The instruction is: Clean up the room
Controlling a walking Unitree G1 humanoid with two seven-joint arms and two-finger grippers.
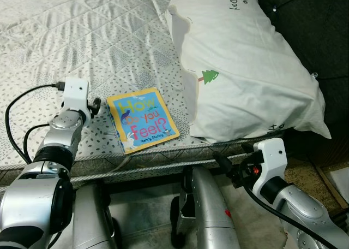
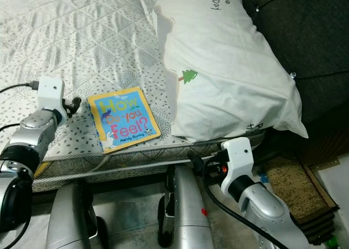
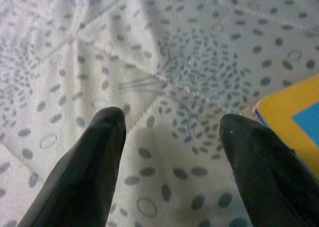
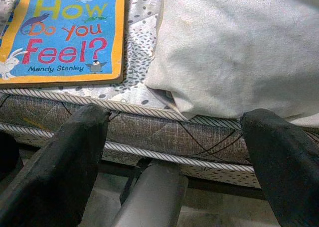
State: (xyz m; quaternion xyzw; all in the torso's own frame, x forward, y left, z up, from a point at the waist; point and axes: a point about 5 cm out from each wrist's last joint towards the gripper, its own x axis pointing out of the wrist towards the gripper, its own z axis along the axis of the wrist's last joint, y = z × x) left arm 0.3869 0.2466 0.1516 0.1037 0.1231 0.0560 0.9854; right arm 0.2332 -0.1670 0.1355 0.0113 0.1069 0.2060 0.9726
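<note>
Broadly, the risks scale with the things themselves. Biggest is the bed, a soft quilted mattress with a grey speckled print and a corded, piped edge along its near side; its give means anything pressed down on it will sink, and a finger could catch a stitched seam or drag the cover into a wrinkle. Next is the pillow, plump and white with a little green tree printed on it, lying on the right of the bed with its near corner bulging past the mattress edge; a careless sweep there could tip it onto the floor. Then the book, a thin, stiff, square board book with a yellow border and glossy blue cover, lying flat near the bed's near edge, between the pillow and the left arm. I judge it the likely thing to tidy. Flat and slick on a yielding surface, it gives little edge to bite, so fingers may skid over it or nudge it off the near edge.

The left gripper hovers just above the quilt beside the book's left edge, fingers spread apart and holding nothing. The right gripper sits higher, in front of the mattress side below the pillow, fingers likewise wide and empty.
</note>
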